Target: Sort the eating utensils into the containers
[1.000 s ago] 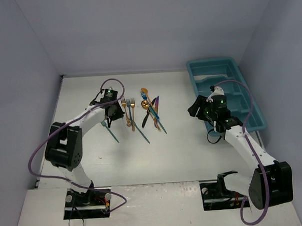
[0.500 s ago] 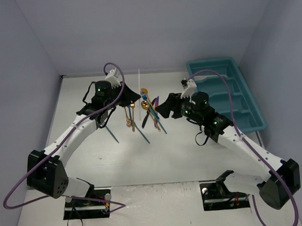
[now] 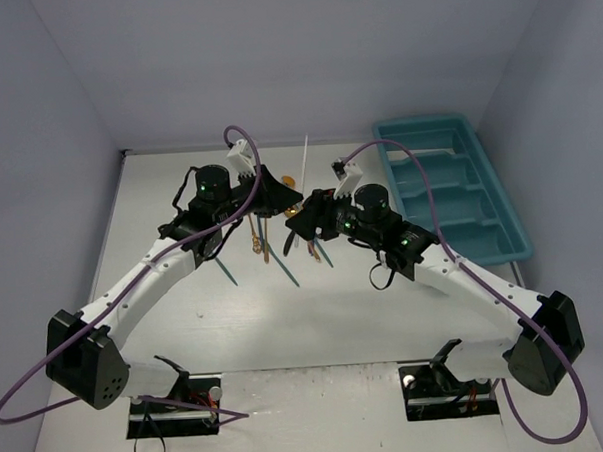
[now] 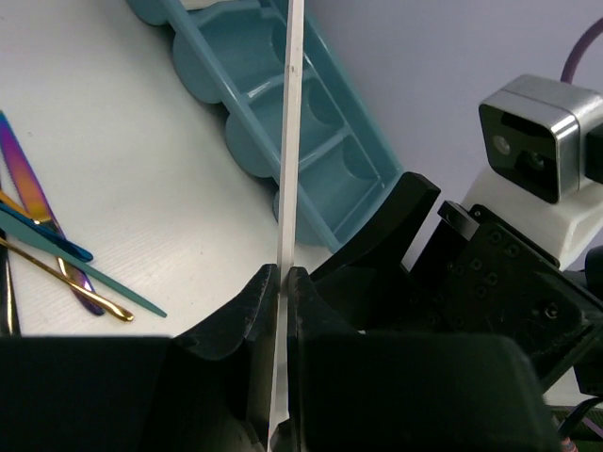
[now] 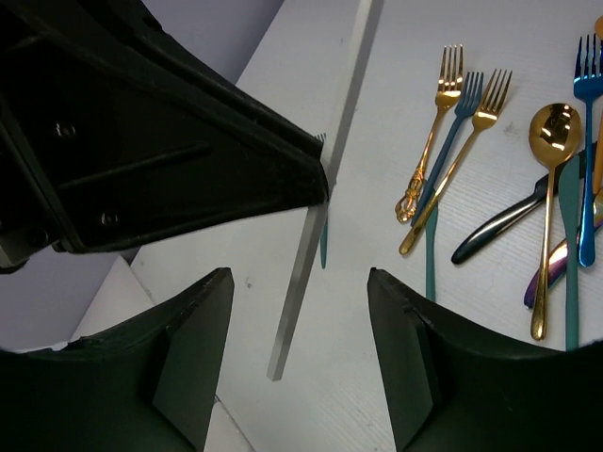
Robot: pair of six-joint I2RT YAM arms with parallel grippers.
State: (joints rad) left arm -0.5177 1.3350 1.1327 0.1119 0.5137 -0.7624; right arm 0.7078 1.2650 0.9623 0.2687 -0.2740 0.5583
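**Left gripper holds a thin white stick up in front of the open right gripper**

The left gripper (image 4: 283,282) is clamped on the clear-white stick (image 4: 293,141), which stands almost upright and raised above the table (image 3: 365,303). In the right wrist view, the right gripper (image 5: 300,315) faces the stick with its jaws spread, one finger on each side and neither touching it. The gold forks (image 5: 443,104), gold spoon (image 5: 551,132) and the other coloured utensils lie loose on the table below the two grippers. The teal tray (image 3: 450,179) sits well apart at the far right.
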